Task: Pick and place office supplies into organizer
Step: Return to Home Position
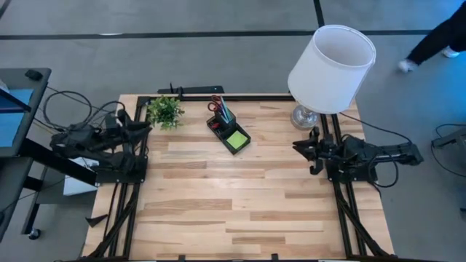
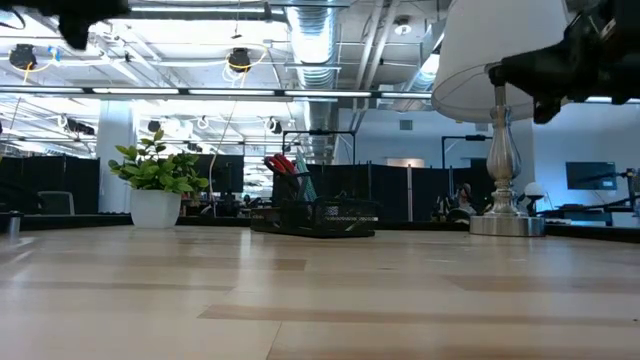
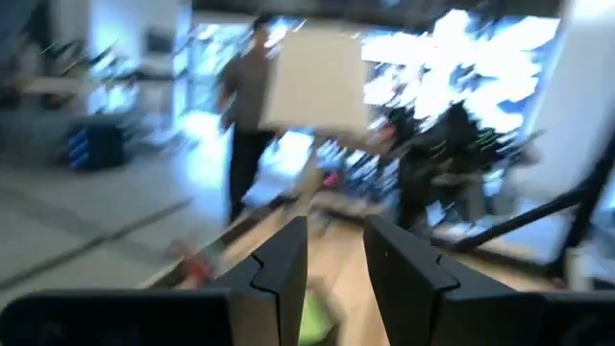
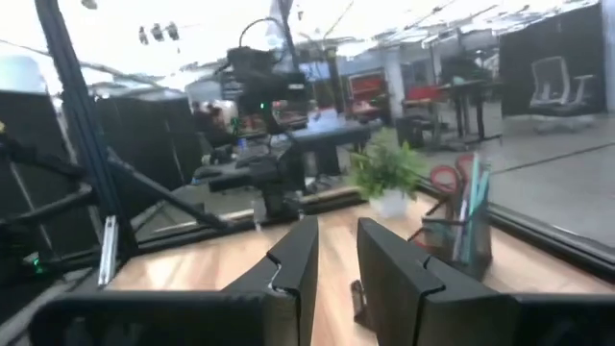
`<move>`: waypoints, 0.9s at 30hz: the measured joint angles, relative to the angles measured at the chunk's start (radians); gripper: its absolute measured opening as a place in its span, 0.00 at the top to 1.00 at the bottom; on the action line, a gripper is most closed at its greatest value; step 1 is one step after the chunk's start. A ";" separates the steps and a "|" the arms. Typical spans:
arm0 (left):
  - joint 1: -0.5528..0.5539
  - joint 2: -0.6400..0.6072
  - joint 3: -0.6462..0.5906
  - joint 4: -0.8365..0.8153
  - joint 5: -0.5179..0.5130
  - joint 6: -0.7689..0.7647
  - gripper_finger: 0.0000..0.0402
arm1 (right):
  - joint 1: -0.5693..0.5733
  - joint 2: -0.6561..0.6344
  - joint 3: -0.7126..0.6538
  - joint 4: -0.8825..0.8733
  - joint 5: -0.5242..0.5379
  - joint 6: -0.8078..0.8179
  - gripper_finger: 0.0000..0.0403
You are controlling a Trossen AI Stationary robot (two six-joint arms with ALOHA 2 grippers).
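The black organizer (image 1: 228, 131) stands on the far middle of the table, also in the low view (image 2: 315, 215) and the right wrist view (image 4: 459, 242). Red-handled scissors (image 1: 216, 105) and thin pens (image 1: 226, 114) stand upright in its taller cup section. The lime-green sticky-note pad (image 1: 237, 137) lies in its lower tray. My left gripper (image 1: 142, 127) hovers at the table's left edge near the plant, fingers apart (image 3: 336, 255). My right gripper (image 1: 309, 154) hovers at the right side near the lamp base, fingers slightly apart (image 4: 338, 259). Both are empty and raised above the table.
A small green potted plant (image 1: 165, 110) stands at the far left of the table. A white-shaded lamp (image 1: 331, 69) stands at the far right on a silver base (image 1: 304, 116). Bare wood (image 1: 233, 204) fills the middle and near side. A person (image 3: 245, 96) stands beyond the table.
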 joint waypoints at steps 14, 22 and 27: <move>0.000 0.000 -0.299 0.496 0.209 0.091 0.75 | 0.000 -0.002 0.000 -0.005 0.004 0.232 0.82; 0.000 0.000 -0.383 0.578 0.362 0.061 0.75 | 0.000 -0.002 0.000 -0.005 0.004 0.241 0.82; 0.000 0.000 -0.438 0.580 0.428 0.023 0.75 | 0.000 -0.002 0.000 -0.005 0.004 0.241 0.82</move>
